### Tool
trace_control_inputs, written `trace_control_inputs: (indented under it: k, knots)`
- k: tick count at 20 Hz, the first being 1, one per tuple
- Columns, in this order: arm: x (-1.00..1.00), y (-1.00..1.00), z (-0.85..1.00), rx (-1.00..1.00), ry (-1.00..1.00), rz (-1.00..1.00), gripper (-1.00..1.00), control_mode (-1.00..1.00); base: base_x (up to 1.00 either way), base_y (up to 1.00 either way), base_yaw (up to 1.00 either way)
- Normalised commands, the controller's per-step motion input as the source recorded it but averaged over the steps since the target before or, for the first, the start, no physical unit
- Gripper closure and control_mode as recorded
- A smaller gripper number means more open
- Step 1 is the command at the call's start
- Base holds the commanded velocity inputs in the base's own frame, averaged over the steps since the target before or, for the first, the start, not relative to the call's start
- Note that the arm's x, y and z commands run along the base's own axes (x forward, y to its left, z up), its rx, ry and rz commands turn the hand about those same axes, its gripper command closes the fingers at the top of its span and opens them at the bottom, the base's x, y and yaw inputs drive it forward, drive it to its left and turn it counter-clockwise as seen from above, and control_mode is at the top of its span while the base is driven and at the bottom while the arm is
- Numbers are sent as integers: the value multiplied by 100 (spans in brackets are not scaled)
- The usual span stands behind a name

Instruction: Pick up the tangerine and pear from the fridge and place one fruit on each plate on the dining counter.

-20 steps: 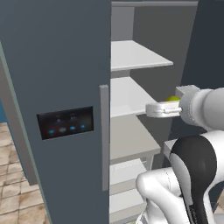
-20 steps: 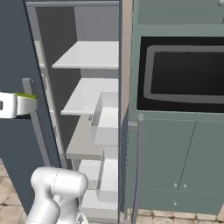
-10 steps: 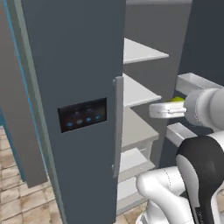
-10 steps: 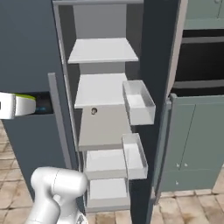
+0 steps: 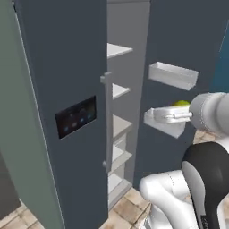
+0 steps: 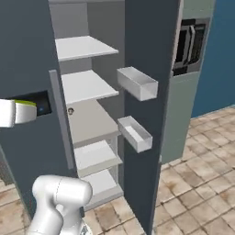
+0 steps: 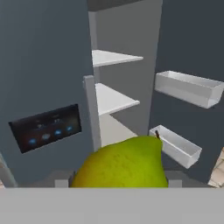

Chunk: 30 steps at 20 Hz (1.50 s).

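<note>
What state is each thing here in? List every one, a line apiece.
pear: held in the pincer, outside the fridge
pincer: shut on the pear
fridge: one door open, the other shut
fridge door: swung open, its two bins showing nothing inside
shelves: bare where visible, but for a small dark object on the third one down
black panel: blue lights lit

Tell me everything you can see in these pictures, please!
fridge: one, dark slate grey, door open, straight ahead.
shelves: several, pale, bare but for a small dark object on the third one down, inside the fridge.
door bins: two, pale grey, on the open door's inside.
panel: one, black with blue lights, on the closed door.
microwave: one, dark, in the grey-green cabinet to the right.
floor tiles: beige-brown, below.
pear: one, yellow-green, held in the gripper.
gripper: one, white, shut on the pear.
</note>
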Motion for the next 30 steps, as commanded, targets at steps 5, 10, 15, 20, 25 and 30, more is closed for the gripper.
trace_control_inputs:
  k: [5,10,15,20,25,30]
  knots:
    - [0,0,0,0,0,0,100,100,-25,16,-85]
    - [0,0,0,0,0,0,100,100,-1,5,-90]
    - [0,0,0,0,0,0,100,100,9,0,-86]
    - [0,0,0,0,0,0,100,100,47,-8,-70]
    - [0,0,0,0,0,0,100,100,90,-10,-46]
    - [0,0,0,0,0,0,100,100,100,-22,-15]
